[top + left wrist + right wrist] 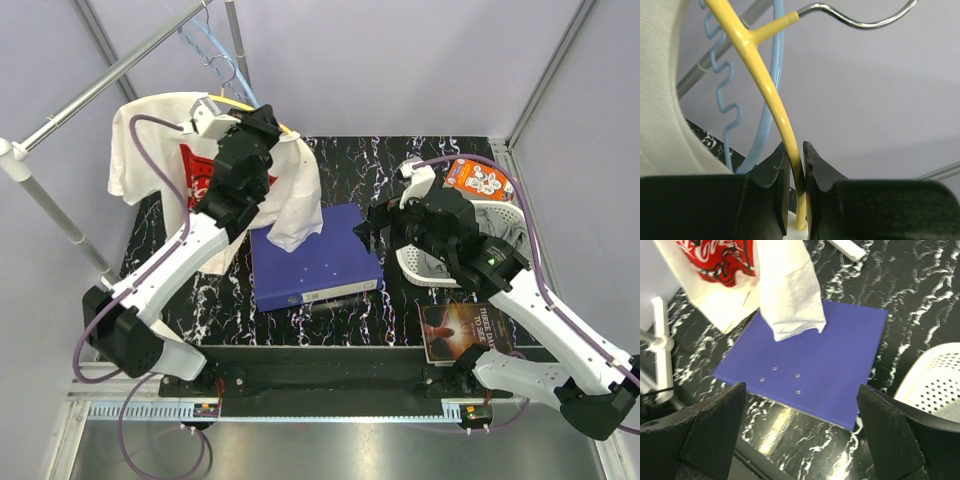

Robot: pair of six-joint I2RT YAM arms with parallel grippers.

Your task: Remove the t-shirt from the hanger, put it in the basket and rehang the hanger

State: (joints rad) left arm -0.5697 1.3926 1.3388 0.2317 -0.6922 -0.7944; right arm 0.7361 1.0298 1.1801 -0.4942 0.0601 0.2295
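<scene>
A white t-shirt (150,130) with a red print hangs on a yellow hanger (762,80) at the back left; one sleeve (300,205) droops over a blue binder. My left gripper (262,128) is shut on the yellow hanger's arm, which runs between its fingers (775,167). The shirt's fabric (662,100) fills the left of the left wrist view. My right gripper (372,228) is open and empty above the table, right of the binder; its view shows the sleeve (790,295) and red print (725,262) ahead.
A blue binder (310,258) lies mid-table. A light blue hanger (772,60) hangs on the metal rail (110,75) behind the yellow one. A white perforated basket (490,235), a snack box (478,178) and a dark book (465,330) lie on the right.
</scene>
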